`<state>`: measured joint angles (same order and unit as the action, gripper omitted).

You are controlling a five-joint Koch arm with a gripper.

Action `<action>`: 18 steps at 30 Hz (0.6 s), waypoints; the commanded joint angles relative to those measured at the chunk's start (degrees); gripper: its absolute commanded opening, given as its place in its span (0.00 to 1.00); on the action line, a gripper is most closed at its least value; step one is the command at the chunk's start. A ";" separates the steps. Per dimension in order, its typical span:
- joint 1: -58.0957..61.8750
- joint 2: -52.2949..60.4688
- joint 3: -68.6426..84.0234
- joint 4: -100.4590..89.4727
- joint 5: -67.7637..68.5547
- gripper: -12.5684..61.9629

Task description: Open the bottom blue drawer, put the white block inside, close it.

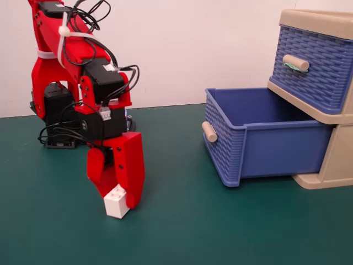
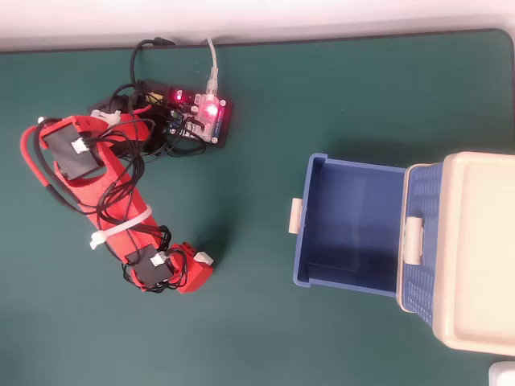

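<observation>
We find the bottom blue drawer (image 1: 259, 138) already pulled out and empty, while the white block (image 1: 117, 201) sits on the green table (image 1: 220, 232) clasped between the gripper (image 1: 118, 205) jaws — at the drawer's 9 o'clock, well apart — so lifting, placing and closing remain.

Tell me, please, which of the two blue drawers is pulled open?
The bottom blue drawer, with the plain beige handle, is pulled out and shows its empty inside. The upper drawer, whose handle carries a green smear, sits shut in the cabinet.
</observation>
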<state>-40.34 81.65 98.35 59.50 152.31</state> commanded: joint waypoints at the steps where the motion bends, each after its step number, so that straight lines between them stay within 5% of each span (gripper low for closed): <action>1: -0.53 0.70 -1.05 0.70 -0.53 0.06; 12: -0.97 18.02 -19.51 24.79 2.37 0.06; 18: -24.17 12.66 -45.97 31.20 25.84 0.06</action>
<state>-59.06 95.45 55.90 91.32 169.98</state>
